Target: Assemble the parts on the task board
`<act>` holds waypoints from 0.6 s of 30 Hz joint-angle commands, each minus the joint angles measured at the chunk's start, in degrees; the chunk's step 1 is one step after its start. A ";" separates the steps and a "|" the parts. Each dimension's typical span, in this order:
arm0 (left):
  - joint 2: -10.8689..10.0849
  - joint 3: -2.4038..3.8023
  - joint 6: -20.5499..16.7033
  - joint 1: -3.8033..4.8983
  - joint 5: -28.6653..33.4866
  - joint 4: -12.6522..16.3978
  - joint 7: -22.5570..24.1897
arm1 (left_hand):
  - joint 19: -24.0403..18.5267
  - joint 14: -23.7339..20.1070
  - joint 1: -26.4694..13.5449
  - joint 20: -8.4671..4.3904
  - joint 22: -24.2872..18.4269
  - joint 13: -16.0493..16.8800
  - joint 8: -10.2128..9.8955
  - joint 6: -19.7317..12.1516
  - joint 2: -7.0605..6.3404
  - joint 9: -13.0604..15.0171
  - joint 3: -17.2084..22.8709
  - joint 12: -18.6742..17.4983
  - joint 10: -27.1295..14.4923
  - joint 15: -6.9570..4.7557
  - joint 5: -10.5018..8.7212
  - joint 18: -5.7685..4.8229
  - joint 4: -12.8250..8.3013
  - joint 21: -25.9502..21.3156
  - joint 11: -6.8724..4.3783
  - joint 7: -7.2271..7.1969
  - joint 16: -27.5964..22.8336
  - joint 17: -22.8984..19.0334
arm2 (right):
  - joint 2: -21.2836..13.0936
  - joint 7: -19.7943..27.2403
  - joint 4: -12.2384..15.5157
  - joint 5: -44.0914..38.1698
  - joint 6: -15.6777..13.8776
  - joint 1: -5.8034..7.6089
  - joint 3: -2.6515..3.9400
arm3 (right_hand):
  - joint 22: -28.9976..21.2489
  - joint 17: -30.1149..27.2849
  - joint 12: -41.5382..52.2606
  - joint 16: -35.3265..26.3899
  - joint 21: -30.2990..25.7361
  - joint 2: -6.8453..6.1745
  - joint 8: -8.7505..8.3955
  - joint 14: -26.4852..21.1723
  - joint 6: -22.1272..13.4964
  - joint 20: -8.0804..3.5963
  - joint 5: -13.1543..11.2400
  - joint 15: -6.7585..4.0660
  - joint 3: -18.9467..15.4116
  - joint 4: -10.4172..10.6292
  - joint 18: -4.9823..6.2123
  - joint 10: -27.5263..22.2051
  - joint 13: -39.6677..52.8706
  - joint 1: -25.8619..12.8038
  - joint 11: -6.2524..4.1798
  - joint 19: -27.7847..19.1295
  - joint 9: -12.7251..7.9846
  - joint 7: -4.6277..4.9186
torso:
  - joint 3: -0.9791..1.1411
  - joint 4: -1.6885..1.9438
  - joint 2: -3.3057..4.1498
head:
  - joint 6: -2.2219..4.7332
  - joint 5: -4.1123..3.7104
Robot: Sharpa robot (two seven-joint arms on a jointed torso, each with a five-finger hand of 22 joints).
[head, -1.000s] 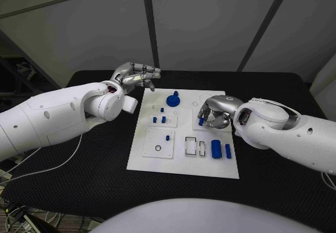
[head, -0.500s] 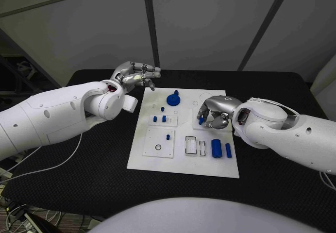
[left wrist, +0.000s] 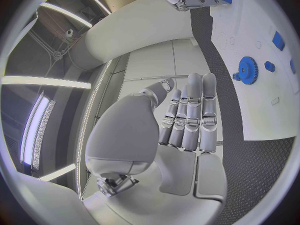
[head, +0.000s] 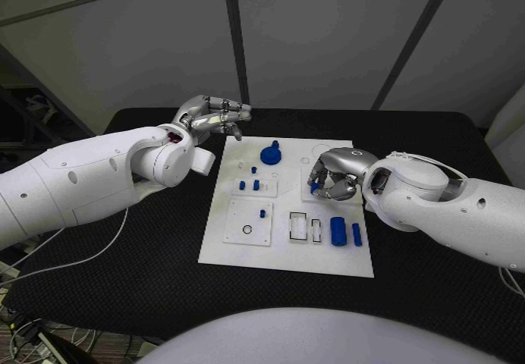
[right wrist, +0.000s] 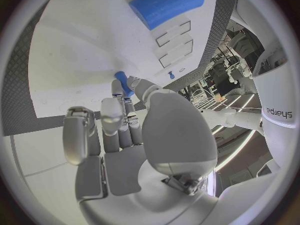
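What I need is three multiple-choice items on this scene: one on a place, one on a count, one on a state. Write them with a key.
1. Where is the blue gear?
A) in the left hand
B) on the far part of the task board
C) on the black table

2. How many blue bars lie side by side at the board's near right?
A) two
B) four
C) none

3. What is the right hand doing?
A) lying flat on the table
B) holding the gear
C) pinching a small blue part

Key: 1 B, the gear sits on the white plate. 2 A, one thick and one thin lie there. 3 C, blue shows in its pinch.
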 commanded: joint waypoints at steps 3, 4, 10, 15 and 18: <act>-0.04 0.05 0.59 0.06 0.13 0.12 0.18 | -0.19 -0.17 0.19 0.12 -0.08 -0.05 0.11 -0.32 0.36 -0.02 -0.42 0.39 -0.45 0.06 -0.15 -0.61 0.07 -0.22 0.02 0.23 -0.22 -0.10 | 0.17 -0.71 0.03 -0.35 -3.40 0.06 0.00 | 8.72 0.69 0.31 0.92 0.53 1.96 0.97 1.65 2.09 -0.30 -0.98 -0.65 -0.03 0.69 -1.27 1.04 0.40 0.25 -0.37 1.33 0.53 -0.60 | 0.00 0.03 0.01 | -0.10 -0.08; -0.04 0.05 0.59 0.06 0.13 0.12 0.17 | -0.19 -0.17 0.19 0.12 -0.08 -0.05 0.11 -0.32 0.36 -0.02 -0.42 0.39 -0.45 0.06 -0.15 -0.61 0.07 -0.22 0.02 0.23 -0.22 -0.10 | 0.18 -0.83 0.03 -0.43 -3.64 0.05 0.00 | 8.79 0.80 0.33 1.05 0.58 2.19 1.10 1.65 2.38 -0.35 -1.23 -0.71 -0.07 0.75 -1.29 1.22 0.48 0.29 -0.45 1.37 0.61 -0.70 | 0.00 0.01 0.01 | -0.10 -0.09; -0.10 0.05 0.58 0.06 0.13 0.15 0.11 | -0.18 -0.17 0.23 0.11 -0.08 -0.06 0.12 -0.33 0.38 -0.02 -0.43 0.40 -0.49 0.06 -0.14 -0.61 0.04 -0.23 0.02 0.23 -0.23 -0.11 | 0.04 -1.27 0.26 -0.70 -4.62 0.03 0.00 | 8.93 0.96 0.36 1.32 0.70 2.91 1.38 1.61 3.02 -0.50 -1.62 -0.87 -0.18 0.92 -1.32 1.74 0.73 0.44 -0.67 1.45 0.83 -0.98 | -0.01 0.02 -0.02 | -0.14 -0.13; -0.15 0.05 0.57 0.06 0.13 0.12 0.10 | -0.18 -0.17 0.23 0.11 -0.08 -0.06 0.12 -0.33 0.38 -0.02 -0.43 0.40 -0.49 0.06 -0.14 -0.61 0.04 -0.23 0.02 0.23 -0.23 -0.11 | -0.63 -1.29 1.37 -0.63 -5.96 0.01 0.01 | 8.94 0.90 0.29 1.32 0.70 2.97 1.43 1.57 3.14 -0.56 -1.58 -0.94 -0.18 0.76 -1.32 1.78 0.79 0.69 -0.74 1.44 0.90 -1.04 | 0.04 0.00 -0.03 | -0.10 -0.05; -0.17 0.05 0.57 0.06 0.13 0.09 0.09 | -0.18 -0.17 0.23 0.11 -0.08 -0.06 0.12 -0.33 0.38 -0.02 -0.43 0.40 -0.50 0.06 -0.14 -0.61 0.04 -0.23 0.02 0.23 -0.23 -0.12 | -1.60 -0.98 2.93 -0.02 -7.83 0.02 0.03 | 8.97 0.86 0.23 1.31 0.72 2.96 1.42 1.54 3.15 -0.59 -1.50 -0.96 -0.17 0.63 -1.32 1.76 0.82 0.87 -0.75 1.45 0.92 -1.04 | 0.06 -0.05 -0.04 | -0.06 0.00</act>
